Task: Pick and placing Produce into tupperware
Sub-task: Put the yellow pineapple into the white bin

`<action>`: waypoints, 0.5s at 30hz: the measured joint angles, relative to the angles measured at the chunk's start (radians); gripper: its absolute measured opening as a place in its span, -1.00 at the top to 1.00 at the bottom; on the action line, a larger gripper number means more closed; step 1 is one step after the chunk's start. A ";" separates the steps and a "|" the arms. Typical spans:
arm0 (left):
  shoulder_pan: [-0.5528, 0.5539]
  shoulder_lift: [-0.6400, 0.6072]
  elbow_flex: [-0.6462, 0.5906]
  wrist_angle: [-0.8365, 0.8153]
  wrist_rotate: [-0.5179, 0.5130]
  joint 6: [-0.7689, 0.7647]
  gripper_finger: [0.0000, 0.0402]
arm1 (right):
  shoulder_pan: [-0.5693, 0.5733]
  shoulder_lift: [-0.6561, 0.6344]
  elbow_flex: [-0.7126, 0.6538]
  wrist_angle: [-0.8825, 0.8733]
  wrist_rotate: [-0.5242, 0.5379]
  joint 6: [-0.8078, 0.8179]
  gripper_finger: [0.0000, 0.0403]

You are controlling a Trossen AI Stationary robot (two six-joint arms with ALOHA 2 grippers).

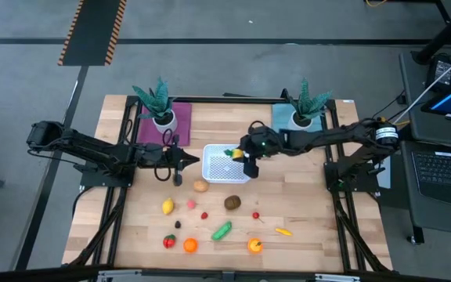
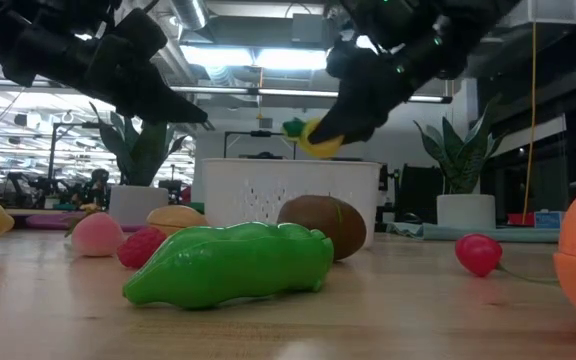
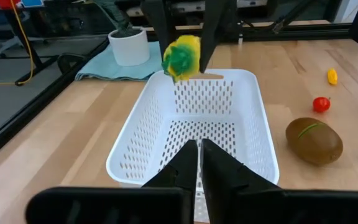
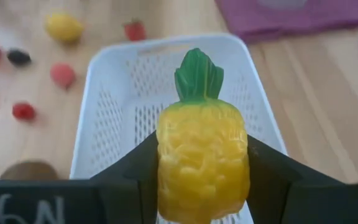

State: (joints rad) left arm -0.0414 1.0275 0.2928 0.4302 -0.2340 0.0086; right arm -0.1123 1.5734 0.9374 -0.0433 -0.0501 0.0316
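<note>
High view: right gripper (image 1: 248, 156) poised over the right edge of the white perforated tupperware (image 1: 218, 174), fingers clamped on a yellow toy pineapple (image 4: 202, 163) with a green crown — held above the container, not resting in it. Left gripper (image 1: 178, 166) just beside the container's left side, fingers pressed together, empty. Rest of the produce scattered on the wooden table (image 1: 312, 227) — brown kiwi (image 1: 232, 203), tan potato (image 1: 200, 186), lemon (image 1: 167, 207), green pea pod (image 1: 222, 231), orange (image 1: 189, 245).
</note>
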 joint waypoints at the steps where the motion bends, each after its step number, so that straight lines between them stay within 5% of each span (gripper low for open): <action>1: 0.000 0.000 0.000 0.000 0.000 0.000 0.90 | 0.000 0.000 0.028 -0.063 0.000 -0.009 0.14; 4: 0.000 0.000 0.000 0.000 0.000 0.001 0.86 | 0.000 0.000 0.080 -0.181 0.002 -0.025 0.14; 15: 0.000 0.000 0.000 0.000 0.000 0.000 0.75 | -0.002 0.024 0.096 -0.166 0.004 -0.094 0.14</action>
State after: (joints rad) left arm -0.0414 1.0275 0.2928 0.4305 -0.2340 0.0082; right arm -0.1146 1.5975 1.0332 -0.2096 -0.0462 -0.0625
